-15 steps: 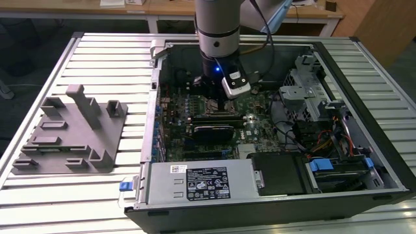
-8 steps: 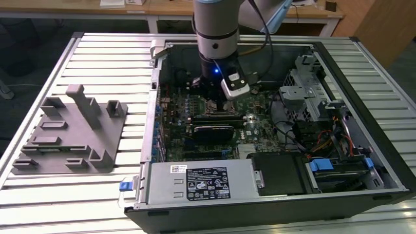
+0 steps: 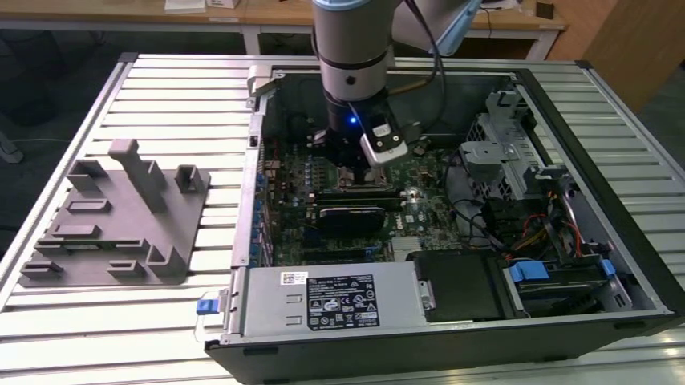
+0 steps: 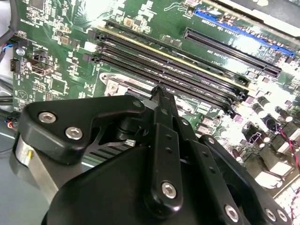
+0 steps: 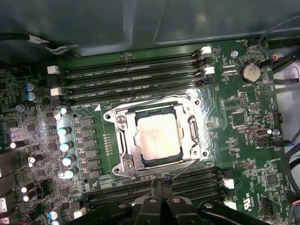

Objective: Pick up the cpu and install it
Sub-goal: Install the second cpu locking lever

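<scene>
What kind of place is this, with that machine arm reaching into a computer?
Probably a robotics lab or test workshop: an opened computer case sits on a slatted metal table, with wooden desks behind and a grey fixture block alongside.

Memory slots (image 5: 131,77) flank the cpu (image 5: 157,136) in its socket frame (image 5: 123,159), open above.

The cpu (image 5: 158,136) is a small flat square chip with a pale, shiny silver-white metal top and a thin darker rim. In the first wrist view it lies flat, face up, seated inside the metal frame of the socket (image 5: 123,161) on the green motherboard (image 5: 243,140), between two banks of long black memory slots (image 5: 131,77).
</scene>
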`<state>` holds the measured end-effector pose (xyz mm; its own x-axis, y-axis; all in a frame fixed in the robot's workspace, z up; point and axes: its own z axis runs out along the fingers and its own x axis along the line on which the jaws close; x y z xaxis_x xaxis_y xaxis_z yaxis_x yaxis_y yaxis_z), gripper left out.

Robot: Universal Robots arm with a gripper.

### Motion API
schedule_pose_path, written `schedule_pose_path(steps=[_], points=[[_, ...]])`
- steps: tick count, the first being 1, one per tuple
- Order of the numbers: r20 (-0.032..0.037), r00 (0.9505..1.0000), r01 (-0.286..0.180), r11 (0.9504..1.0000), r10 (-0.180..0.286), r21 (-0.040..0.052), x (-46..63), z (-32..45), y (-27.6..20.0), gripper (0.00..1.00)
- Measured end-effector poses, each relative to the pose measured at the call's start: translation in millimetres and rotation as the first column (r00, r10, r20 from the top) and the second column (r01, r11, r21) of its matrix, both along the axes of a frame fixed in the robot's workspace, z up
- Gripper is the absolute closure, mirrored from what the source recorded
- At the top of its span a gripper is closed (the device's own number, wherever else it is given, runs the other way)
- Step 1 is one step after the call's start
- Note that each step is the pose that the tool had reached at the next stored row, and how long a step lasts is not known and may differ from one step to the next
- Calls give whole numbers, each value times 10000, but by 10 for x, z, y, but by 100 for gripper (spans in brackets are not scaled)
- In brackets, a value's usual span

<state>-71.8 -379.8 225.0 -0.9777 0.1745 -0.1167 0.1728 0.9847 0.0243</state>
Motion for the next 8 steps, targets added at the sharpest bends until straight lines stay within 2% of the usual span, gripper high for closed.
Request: schedule_pose_path(steps=[8], points=[[1,10000,-58,10000,58,64,-46,-27,-17,89]])
